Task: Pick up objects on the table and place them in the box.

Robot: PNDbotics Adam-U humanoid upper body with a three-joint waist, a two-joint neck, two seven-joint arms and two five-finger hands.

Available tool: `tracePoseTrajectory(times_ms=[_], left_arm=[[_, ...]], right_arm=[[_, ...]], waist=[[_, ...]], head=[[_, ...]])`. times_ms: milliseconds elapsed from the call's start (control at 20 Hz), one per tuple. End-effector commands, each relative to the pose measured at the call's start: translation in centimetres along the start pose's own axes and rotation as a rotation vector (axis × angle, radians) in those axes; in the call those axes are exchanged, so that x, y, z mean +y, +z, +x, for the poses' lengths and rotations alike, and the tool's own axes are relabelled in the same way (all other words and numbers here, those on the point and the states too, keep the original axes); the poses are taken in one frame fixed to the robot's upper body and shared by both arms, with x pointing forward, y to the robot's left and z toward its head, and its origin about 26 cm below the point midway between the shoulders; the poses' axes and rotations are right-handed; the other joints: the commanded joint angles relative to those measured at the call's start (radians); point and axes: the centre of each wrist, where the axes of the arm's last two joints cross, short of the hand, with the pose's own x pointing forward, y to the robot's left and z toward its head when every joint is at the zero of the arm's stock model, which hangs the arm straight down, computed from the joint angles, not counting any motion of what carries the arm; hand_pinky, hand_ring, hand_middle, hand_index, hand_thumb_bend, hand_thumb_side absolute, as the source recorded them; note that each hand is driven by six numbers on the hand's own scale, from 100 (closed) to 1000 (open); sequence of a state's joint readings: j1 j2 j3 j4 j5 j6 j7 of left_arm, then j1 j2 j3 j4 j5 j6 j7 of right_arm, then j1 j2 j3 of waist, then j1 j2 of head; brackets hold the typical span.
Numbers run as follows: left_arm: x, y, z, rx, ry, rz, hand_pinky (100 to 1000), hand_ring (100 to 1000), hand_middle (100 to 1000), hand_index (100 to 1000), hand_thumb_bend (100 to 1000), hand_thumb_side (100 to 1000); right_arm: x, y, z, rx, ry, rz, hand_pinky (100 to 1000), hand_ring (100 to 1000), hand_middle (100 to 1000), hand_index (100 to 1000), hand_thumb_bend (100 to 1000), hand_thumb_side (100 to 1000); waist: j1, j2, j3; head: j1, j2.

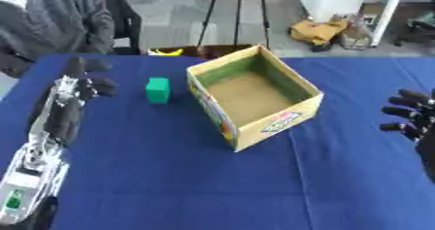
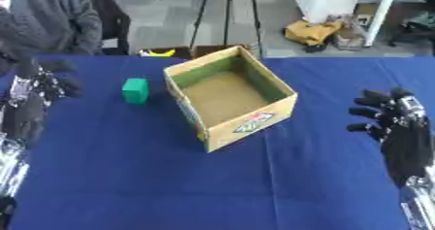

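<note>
Blue cloth covered the surface (image 1: 170, 175), filling most of the frame. A cardboard box (image 1: 280, 122) sat a bit right of centre, turned at an angle w/ one corner toward the bottom of the frame. It was open at the top, w/ green inner walls, a brown floor & nothing visible inside. A printed label showed on its lower-right outer wall, and coloured print ran along its left outer wall.

A green block (image 1: 157, 89) stood on the cloth just left of the box, near it but not touching, in the upper-middle left of the frame.

The left robot hand (image 1: 81, 86) came in along the left edge, its arm running up from the lower-left corner. Fingers were loosely bent, gripping nothing; it was released, left of the block w/ a clear gap between them.

The right robot hand (image 2: 387, 115) showed at the right edge, mid-height, well apart from the box. Its fingers were spread, pointing toward frame left, released & empty.

At the upper left, beyond the far edge of the surface, sat a person in a grey sweater, touching neither box nor block. A tripod (image 1: 238, 10) stood on the floor at upper centre, w/ a yellow-brown bag (image 1: 319, 30) to its right.
</note>
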State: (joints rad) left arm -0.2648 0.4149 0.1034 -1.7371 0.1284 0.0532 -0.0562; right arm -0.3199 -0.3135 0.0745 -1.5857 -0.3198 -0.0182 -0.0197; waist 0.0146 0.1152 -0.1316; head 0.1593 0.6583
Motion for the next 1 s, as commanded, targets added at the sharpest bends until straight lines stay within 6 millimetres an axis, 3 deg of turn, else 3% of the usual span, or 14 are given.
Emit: tracePoseTrajectory(times_ms=[50, 350, 450, 650, 1000], left_arm=[[2.4, -1.8, 1.3, 0.028, -0.146, -0.05, 660, 689, 747, 807, 714, 691], [4.7, -5.7, 2.8, 0.142, -0.386, -0.073, 652, 678, 701, 805, 795, 541], [5.4, -6.9, 3.3, 0.187, -0.473, -0.097, 658, 688, 703, 808, 738, 496], [7.1, -8.8, 4.2, 0.238, -0.659, -0.174, 691, 730, 726, 830, 733, 470], [7.9, -9.6, 1.2, 0.366, -0.837, -0.353, 754, 801, 799, 883, 732, 451]], right_arm=[[-0.6, -0.2, 1.0, -0.025, 0.029, 0.01, 574, 735, 704, 806, 100, 1000], [-0.5, -0.2, 0.9, -0.018, 0.032, 0.021, 574, 735, 704, 806, 100, 1000], [-0.3, -0.2, 0.8, -0.014, 0.033, 0.034, 574, 735, 704, 806, 100, 1000], [-0.1, -0.4, 0.9, -0.012, 0.037, 0.058, 574, 735, 704, 807, 100, 1000], [0.1, -0.7, 1.1, -0.01, 0.055, 0.093, 574, 735, 704, 807, 100, 1000]], waist=[[0.003, -0.015, -0.003], [0.009, -0.021, -0.017], [0.013, -0.024, -0.032], [0.023, -0.021, -0.064], [0.053, -0.007, -0.114]], head=[[-0.003, -0.01], [0.004, -0.011], [0.015, -0.01], [0.035, -0.017], [0.058, -0.031]])
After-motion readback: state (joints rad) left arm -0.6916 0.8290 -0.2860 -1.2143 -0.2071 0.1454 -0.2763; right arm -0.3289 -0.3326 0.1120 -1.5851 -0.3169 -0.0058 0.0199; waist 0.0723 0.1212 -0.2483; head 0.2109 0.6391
